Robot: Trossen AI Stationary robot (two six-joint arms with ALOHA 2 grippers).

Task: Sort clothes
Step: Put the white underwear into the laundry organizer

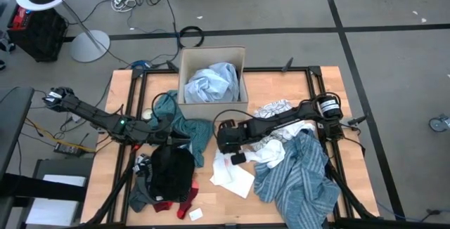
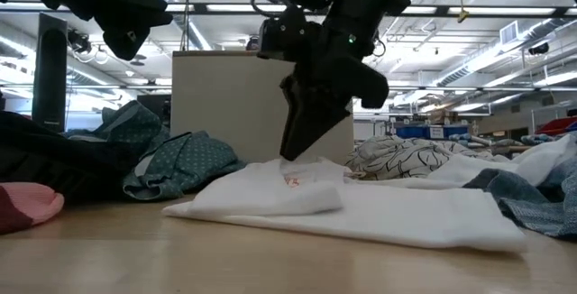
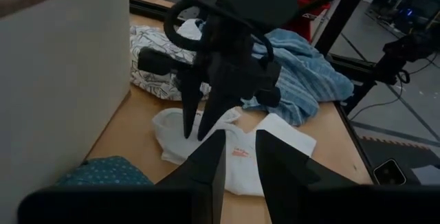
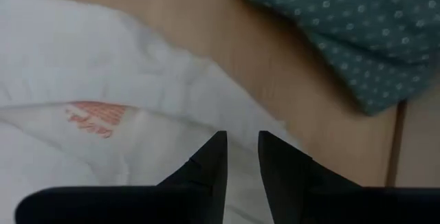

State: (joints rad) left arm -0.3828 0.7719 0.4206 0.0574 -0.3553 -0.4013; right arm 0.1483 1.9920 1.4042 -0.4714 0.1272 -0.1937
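A white garment (image 1: 235, 176) with a small red print (image 4: 93, 117) lies spread on the table's middle. My right gripper (image 1: 236, 157) stands on its far part, fingers slanting down, closed to a narrow gap (image 4: 240, 152) on the cloth. My left gripper (image 1: 181, 138) hangs above the teal dotted piece (image 1: 186, 127), left of the white garment. Its fingers (image 3: 240, 159) stand a little apart with nothing between them. A black piece (image 1: 172, 169) and small red items (image 1: 186, 204) lie at the near left. A blue-white striped shirt (image 1: 299, 176) lies at the right. My right gripper has its two fingertips (image 2: 290, 156) on the white garment's top layer (image 4: 242, 138), close beside the red print. A narrow strip of cloth lies between the tips. The fingers come from above, slanting down. The garment lies flat on the table, not lifted.
A tan cardboard box (image 1: 184, 74) at the far middle holds a light-blue shirt (image 1: 211, 81). A white piece with black pattern (image 1: 274, 108) lies at the far right. Bare wood shows between the white garment and the teal piece (image 4: 275, 66).
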